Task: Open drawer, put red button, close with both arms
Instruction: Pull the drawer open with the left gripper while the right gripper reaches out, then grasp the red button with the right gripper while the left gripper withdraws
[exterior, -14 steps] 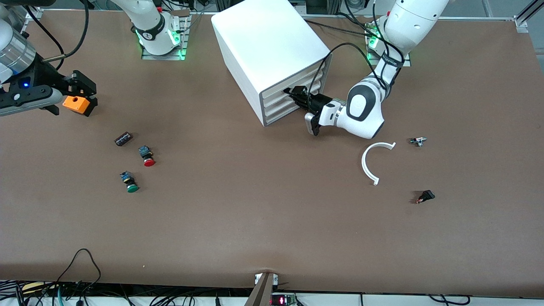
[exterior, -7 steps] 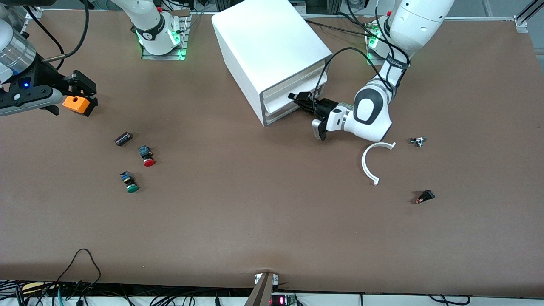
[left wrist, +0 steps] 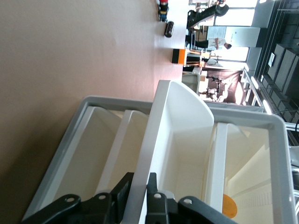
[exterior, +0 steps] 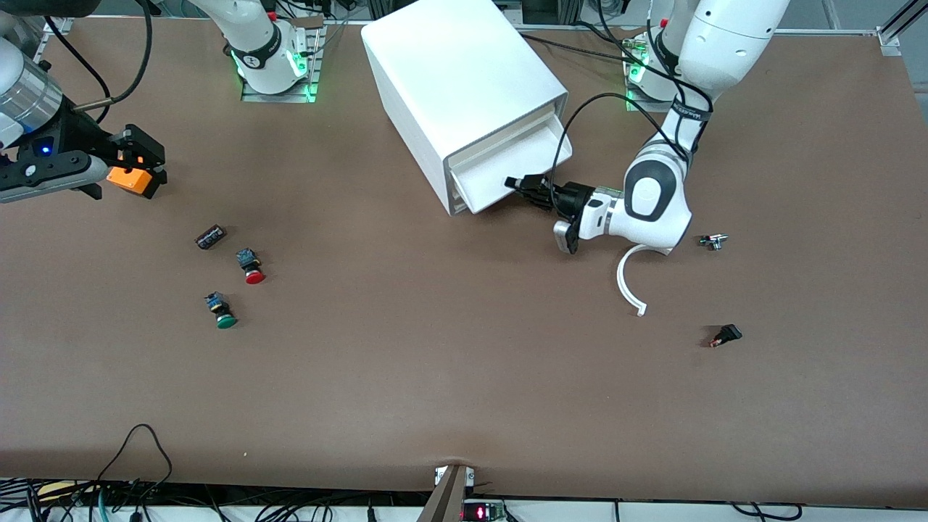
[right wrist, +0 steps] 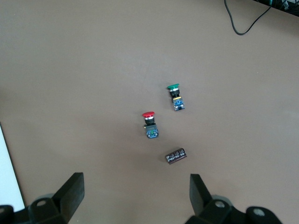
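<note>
Drawer (exterior: 518,163) pinched by left gripper (exterior: 523,186); right gripper (right wrist: 135,189) spread; no legible text.

White jointed arms (exterior: 656,206), grey-black joints, black claws, looping black cables, green-lit bases (exterior: 275,65)

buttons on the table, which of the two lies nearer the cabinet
The red button; the green-capped button lies nearer the front camera and farther from the cabinet.
</note>
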